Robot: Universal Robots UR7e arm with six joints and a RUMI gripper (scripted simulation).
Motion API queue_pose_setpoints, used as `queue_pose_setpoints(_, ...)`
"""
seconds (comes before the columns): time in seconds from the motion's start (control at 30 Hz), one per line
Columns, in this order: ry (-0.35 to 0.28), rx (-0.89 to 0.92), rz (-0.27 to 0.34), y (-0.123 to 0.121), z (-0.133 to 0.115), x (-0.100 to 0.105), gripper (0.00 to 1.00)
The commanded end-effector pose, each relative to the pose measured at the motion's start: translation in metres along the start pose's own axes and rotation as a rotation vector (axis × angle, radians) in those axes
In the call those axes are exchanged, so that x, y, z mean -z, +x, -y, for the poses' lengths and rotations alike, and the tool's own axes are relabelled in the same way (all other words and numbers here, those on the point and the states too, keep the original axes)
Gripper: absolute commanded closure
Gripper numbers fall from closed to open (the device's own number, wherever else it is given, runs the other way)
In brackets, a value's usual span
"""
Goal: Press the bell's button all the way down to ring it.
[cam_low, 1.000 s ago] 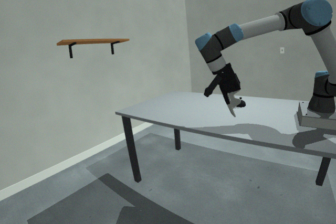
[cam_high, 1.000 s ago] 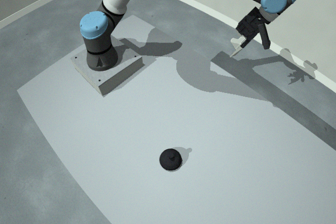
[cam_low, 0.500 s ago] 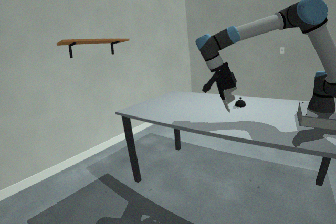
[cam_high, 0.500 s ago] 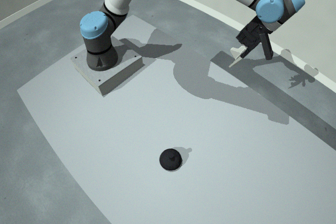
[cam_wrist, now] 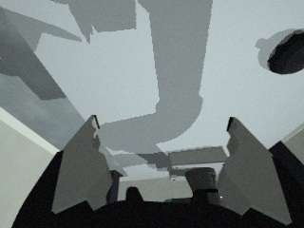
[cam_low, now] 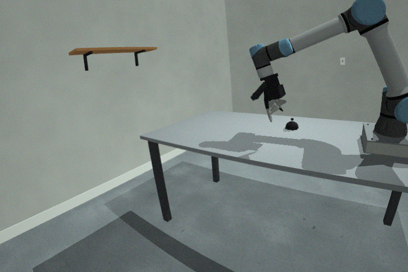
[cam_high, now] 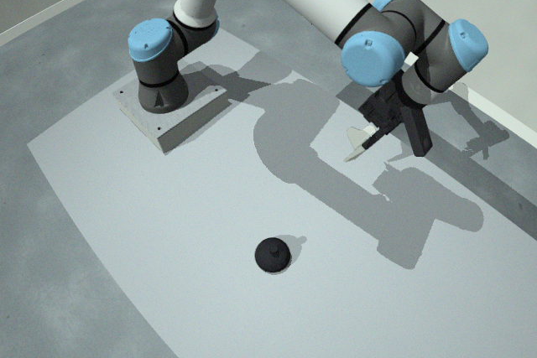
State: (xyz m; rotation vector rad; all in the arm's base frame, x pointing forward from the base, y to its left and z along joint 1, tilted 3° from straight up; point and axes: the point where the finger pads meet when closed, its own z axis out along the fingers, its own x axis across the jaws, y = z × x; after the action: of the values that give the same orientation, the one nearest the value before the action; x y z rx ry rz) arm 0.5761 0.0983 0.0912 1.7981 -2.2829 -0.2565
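Note:
A small black dome bell [cam_high: 272, 255] with a short button on top stands on the grey table top, towards the near side. It also shows in the exterior view [cam_low: 291, 125] and at the upper right edge of the wrist view [cam_wrist: 287, 53]. My gripper [cam_high: 356, 143] hangs in the air above the table, well away from the bell, with its pale fingers pointing down. In the exterior view the gripper [cam_low: 274, 109] is above and to the left of the bell. In the wrist view the gripper [cam_wrist: 162, 125] is open with nothing between the fingers.
The arm's base [cam_high: 159, 98] sits on a grey mounting block at the far left of the table. A wooden shelf [cam_low: 111, 50] hangs on the wall, far from the table. The table edge runs close behind the gripper.

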Motion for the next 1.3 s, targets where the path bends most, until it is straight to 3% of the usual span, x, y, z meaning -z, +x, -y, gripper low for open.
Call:
queue_pose_setpoints(0.0, 0.068, -0.071, 0.071, 0.072, 0.028, -0.001, 0.0)
queue_pose_setpoints(0.37, 0.18, -0.253, 0.149, 0.224, 0.035, -0.017, 0.0)
queue_pose_setpoints(0.43, 0.18, -0.253, 0.149, 0.224, 0.035, -0.017, 0.0)
queue_pose_setpoints(0.6, 0.216, -0.309, 0.164, 0.269, 0.029, -0.024, 0.0)
queue_pose_setpoints(0.77, 0.238, -0.342, 0.17, 0.294, 0.024, -0.029, 0.0)
queue_pose_setpoints(1.13, 0.247, -0.357, 0.173, 0.305, 0.021, -0.031, 0.0)
queue_pose_setpoints(1.17, 0.247, -0.357, 0.173, 0.305, 0.021, -0.031, 1.0)
queue_pose_setpoints(1.27, 0.247, -0.357, 0.172, 0.305, 0.021, -0.031, 1.0)
